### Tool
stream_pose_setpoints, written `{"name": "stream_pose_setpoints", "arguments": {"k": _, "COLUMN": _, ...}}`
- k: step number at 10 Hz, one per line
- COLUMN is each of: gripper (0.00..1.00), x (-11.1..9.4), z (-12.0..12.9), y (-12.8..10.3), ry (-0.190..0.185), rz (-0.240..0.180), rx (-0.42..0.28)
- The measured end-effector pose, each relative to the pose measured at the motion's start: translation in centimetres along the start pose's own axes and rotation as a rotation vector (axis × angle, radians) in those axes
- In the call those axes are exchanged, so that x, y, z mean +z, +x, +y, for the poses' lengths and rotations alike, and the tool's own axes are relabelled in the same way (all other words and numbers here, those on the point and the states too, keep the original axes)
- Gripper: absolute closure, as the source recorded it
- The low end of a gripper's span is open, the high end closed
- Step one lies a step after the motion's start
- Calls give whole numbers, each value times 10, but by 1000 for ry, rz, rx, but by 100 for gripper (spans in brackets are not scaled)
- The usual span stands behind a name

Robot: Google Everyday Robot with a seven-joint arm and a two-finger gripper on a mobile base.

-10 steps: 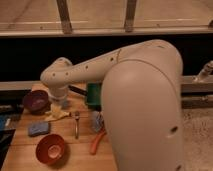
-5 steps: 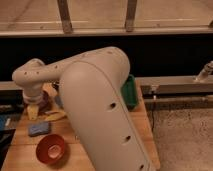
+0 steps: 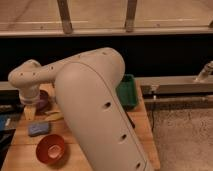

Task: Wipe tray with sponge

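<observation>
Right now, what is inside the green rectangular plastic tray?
The green tray looks bare in its visible right part; the cream robot arm covers its left part. The gripper hangs far left in view, by the round purple bowl.

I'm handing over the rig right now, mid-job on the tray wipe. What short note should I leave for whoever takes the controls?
Gripper: open, nothing seen in it, raised above the table's left end by the purple bowl, mostly hidden under the wrist.
Sponge: lying loose on the wooden table, near the gripper, just behind the red bowl.
Tray: green, at the table's far right, partly hidden behind the arm.
Done: nothing yet; sponge not picked up.
Left: grasp the sponge, carry it to the tray, wipe.
</observation>
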Motion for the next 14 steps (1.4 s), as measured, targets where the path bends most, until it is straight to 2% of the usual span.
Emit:
{"name": "stream_pose_setpoints", "arguments": {"k": 2, "gripper": 25, "x": 16, "z": 3, "y": -3, "ry": -25, "rz": -26, "rx": 4}}
{"name": "stream_pose_setpoints", "arguments": {"k": 4, "gripper": 25, "x": 51, "z": 14, "y": -14, "ry": -62, "rz": -56, "rx": 3}}
{"name": "stream_pose_setpoints", "arguments": {"k": 7, "gripper": 25, "x": 76, "z": 22, "y": -19, "ry": -101, "rz": -71, "rx": 20}}
{"name": "stream_pose_setpoints", "arguments": {"k": 12, "gripper": 25, "x": 76, "z": 23, "y": -21, "ry": -104, "rz": -71, "rx": 20}}
{"name": "stream_pose_setpoints", "arguments": {"k": 14, "gripper": 25, "x": 80, "z": 21, "y": -14, "ry": -116, "rz": -48, "rx": 58}}
